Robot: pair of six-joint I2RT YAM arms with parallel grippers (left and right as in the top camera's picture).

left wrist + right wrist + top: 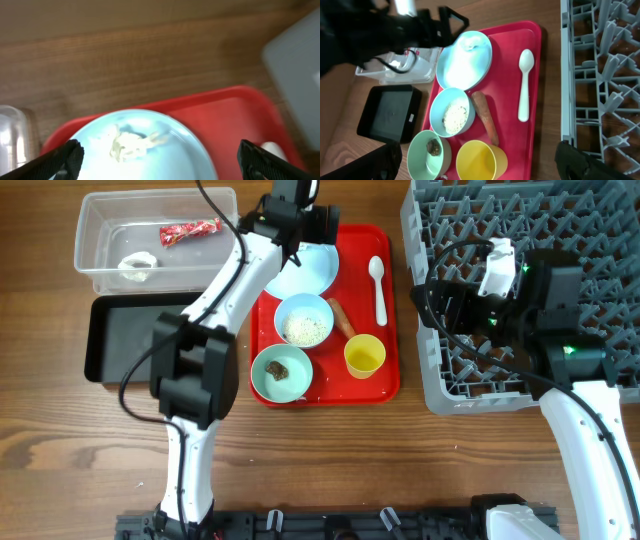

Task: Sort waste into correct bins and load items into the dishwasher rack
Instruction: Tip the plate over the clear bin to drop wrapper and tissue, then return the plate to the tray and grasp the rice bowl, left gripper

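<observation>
On the red tray (385, 380) lie a pale blue plate (310, 272), a bowl of rice (303, 321), a bowl with a brown lump (281, 372), a yellow cup (365, 356), a white spoon (378, 285) and a carrot stick (342, 317). My left gripper (296, 232) hovers open over the plate's far side. The left wrist view shows its fingers (162, 165) spread wide over the plate (165, 155), which carries a white scrap (131, 142). My right gripper (447, 305) is open and empty over the grey rack (600, 220); its fingers (477, 167) frame the tray.
The clear tub (95, 240) at the far left holds the red wrapper (188, 231) and a white crumpled scrap (137, 267). The black tub (125, 340) lies in front of it. My left arm crosses over both tubs' right ends. Bare wood lies along the front.
</observation>
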